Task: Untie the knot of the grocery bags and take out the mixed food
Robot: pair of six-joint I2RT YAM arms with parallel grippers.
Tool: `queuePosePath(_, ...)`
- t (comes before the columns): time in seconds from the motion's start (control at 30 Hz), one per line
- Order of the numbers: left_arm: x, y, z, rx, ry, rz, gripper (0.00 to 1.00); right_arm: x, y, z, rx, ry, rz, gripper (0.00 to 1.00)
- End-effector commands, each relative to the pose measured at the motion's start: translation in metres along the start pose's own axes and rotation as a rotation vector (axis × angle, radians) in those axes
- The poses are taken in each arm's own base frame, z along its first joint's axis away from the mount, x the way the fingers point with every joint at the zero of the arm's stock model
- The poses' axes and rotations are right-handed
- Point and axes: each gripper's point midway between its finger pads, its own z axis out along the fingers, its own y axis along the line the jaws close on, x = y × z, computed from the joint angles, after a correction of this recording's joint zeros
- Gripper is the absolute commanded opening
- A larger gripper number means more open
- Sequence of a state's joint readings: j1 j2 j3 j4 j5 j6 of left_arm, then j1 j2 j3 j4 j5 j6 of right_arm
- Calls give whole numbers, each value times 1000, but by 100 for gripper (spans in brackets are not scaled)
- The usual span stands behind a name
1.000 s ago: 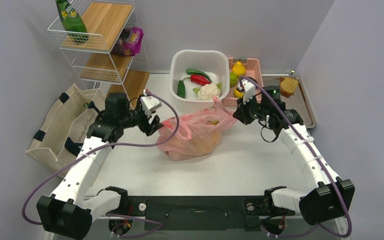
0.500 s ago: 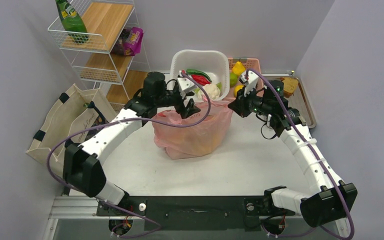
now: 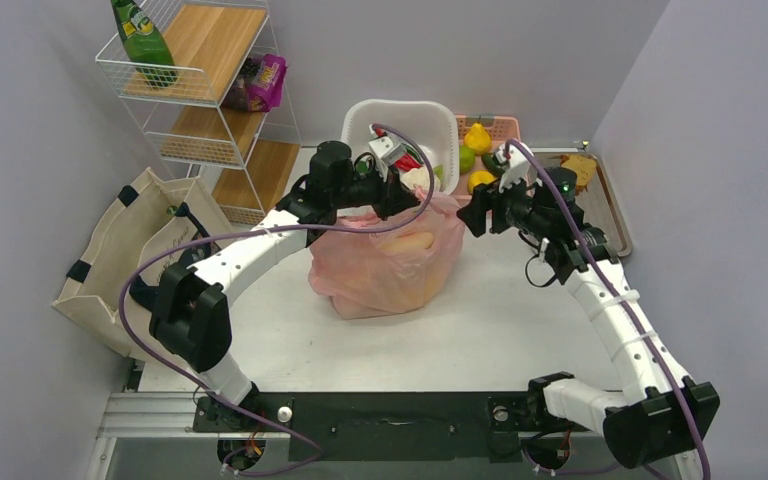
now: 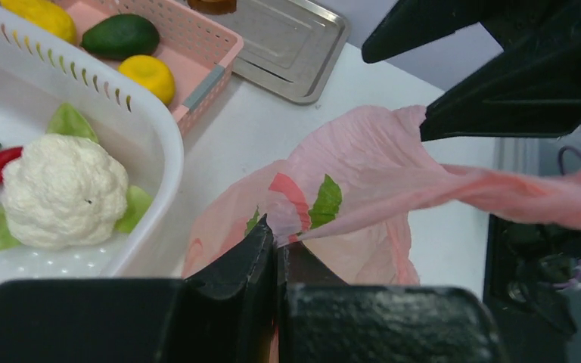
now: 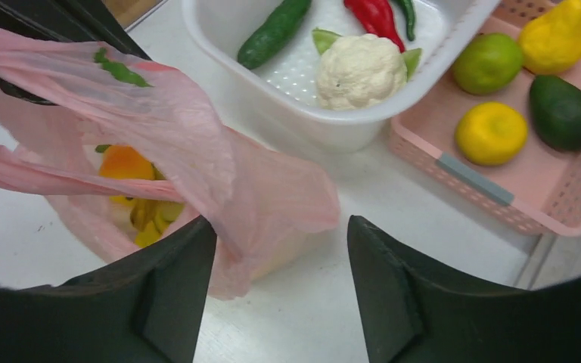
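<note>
1 pink bag [image 3: 380, 268], 1 tote [image 3: 118, 250], 1 bottle [image 3: 143, 40].

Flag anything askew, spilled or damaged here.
Nothing spilled or torn. The pink bag has its top pulled taut by the shut left gripper; the beige tote lies slumped at far left.

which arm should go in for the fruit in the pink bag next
Likely the right: the right gripper is open at the bag's mouth, with the orange fruit and bananas in its view. The left gripper is shut on the bag's edge, holding it up.
</note>
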State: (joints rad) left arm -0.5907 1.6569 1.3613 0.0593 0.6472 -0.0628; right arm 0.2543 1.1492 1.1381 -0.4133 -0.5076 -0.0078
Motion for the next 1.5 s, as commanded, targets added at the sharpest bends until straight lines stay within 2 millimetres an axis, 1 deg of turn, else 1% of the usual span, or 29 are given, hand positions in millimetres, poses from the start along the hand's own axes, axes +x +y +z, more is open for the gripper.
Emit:
queuePosePath(0.0,-42,-5,-13,-67,-110,-180,0,-8,-12,-23,137,-117,10,64)
queuePosePath(0.03,-41,-5,-13,-77,-108,-216,0,-21,-4,-33,138,-194,-39,65)
queuePosePath(0.07,-40,-3,-14,-92,-109,-233,0,-12,-6,-33,165,-197,-53,67)
queuePosePath(0.1,-38,-3,-13,-97,-103,-265,0,-23,9,-38,144,-252,-128,68)
queuePosePath(0.13,-39,-3,-12,-101,-104,-277,0,-22,11,-37,161,-261,-155,69)
queuePosePath(0.17,-37,-3,-11,-102,-102,-299,0,-30,26,-36,130,-292,-208,69)
queuePosePath(0.2,-37,-3,-11,-102,-102,-307,0,-33,28,-35,143,-305,-222,69)
queuePosePath(0.23,-37,-2,-10,-101,-101,-317,0,-40,40,-32,121,-332,-258,69)
queuePosePath(0.27,-37,-3,-9,-99,-101,-321,0,-39,44,-27,128,-329,-278,69)
queuePosePath(0.3,-37,-4,-8,-93,-99,-328,0,-44,45,-25,139,-346,-320,69)
queuePosePath(0.33,-37,-4,-8,-89,-99,-330,0,-42,46,-19,149,-336,-352,69)
queuePosePath(0.37,-37,-5,-8,-81,-98,-336,0,-48,47,-17,156,-364,-364,69)
queuePosePath(0.43,-36,-7,-7,-73,-98,-348,0,-52,49,-10,153,-380,-390,67)
queuePosePath(0.6,-36,-10,-7,-63,-98,-364,0,-56,60,7,121,-396,-446,58)
queuePosePath(0.63,-35,-10,-7,-64,-96,-366,0,-58,63,8,111,-401,-452,56)
queuePosePath(0.73,-31,-8,-7,-74,-89,-378,0,-58,76,6,60,-405,-495,56)
queuePosePath(0.77,-30,-8,-7,-76,-86,-380,0,-55,84,6,31,-404,-511,57)
queuePosePath(0.83,-29,-8,-6,-74,-87,-383,0,-49,92,5,0,-392,-543,57)
queuePosePath(0.93,-30,-10,-5,-64,-88,-390,0,-43,96,8,-7,-376,-576,57)
queuePosePath(1.0,-29,-10,-4,-59,-88,-392,0,-46,95,10,3,-372,-576,57)
queuePosePath(1.03,-29,-10,-4,-58,-87,-393,0,-43,93,14,7,-351,-579,53)
queuePosePath(1.13,-29,-14,-5,-41,-83,-390,0,-45,91,14,14,-336,-582,40)
queuePosePath(1.2,-30,-15,-5,-31,-82,-383,0,-45,89,13,20,-333,-582,18)
queuePosePath(1.23,-31,-17,-7,-28,-84,-379,0,-46,87,11,24,-333,-574,13)
queuePosePath(1.27,-29,-17,-7,-25,-80,-372,0,-49,86,9,31,-338,-566,3)
queuePosePath(1.3,-30,-18,-8,-25,-82,-365,0,-51,83,6,39,-341,-548,0)
queuePosePath(1.37,-26,-17,-11,-29,-77,-362,0,-62,78,-3,55,-364,-503,0)
queuePosePath(1.43,-24,-17,-14,-27,-76,-358,0,-76,73,-15,69,-401,-438,0)
queuePosePath(1.47,-23,-17,-17,-25,-78,-356,0,-86,67,-22,82,-423,-407,0)
